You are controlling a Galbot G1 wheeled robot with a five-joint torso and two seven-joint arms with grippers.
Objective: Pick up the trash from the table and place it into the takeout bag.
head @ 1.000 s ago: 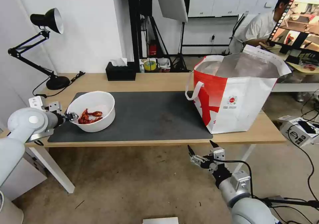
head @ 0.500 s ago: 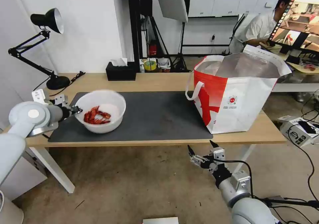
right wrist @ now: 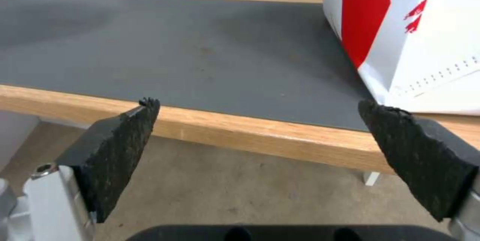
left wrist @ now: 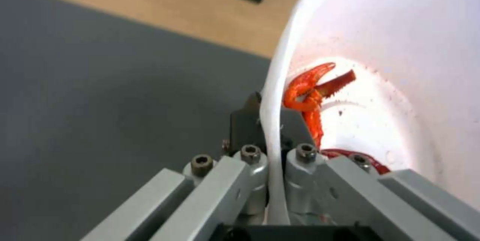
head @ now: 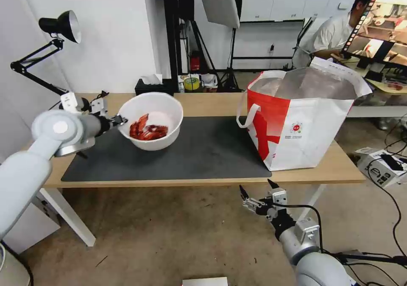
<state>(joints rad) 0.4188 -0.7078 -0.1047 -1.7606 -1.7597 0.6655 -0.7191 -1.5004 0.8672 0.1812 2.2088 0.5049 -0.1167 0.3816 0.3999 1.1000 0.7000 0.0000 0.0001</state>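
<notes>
The trash in view is a white bowl (head: 163, 105) holding red shells (head: 147, 130). It hangs tilted above the left part of the dark grey mat (head: 199, 150) on the table (head: 339, 167). My left gripper (head: 119, 120) is shut on the bowl's rim; the left wrist view shows the rim (left wrist: 272, 121) pinched between the jaws, with a red claw (left wrist: 312, 85) inside. The white-and-red takeout bag (head: 316, 124) stands open at the table's right end. My right gripper (head: 257, 191) hangs open below the table's front edge, its pads (right wrist: 122, 147) wide apart.
A black desk lamp (head: 59, 25) stands at the table's back left corner and a black tissue box (head: 152, 88) sits at the back edge behind the bowl. The bag's white strap handle (head: 246, 116) hangs toward the mat. Cables and boxes lie on the floor at right.
My left gripper has lifted the bowl off the mat and carried it up and to the right, toward the bag. The shells slid inside it. The right arm has stayed still.
</notes>
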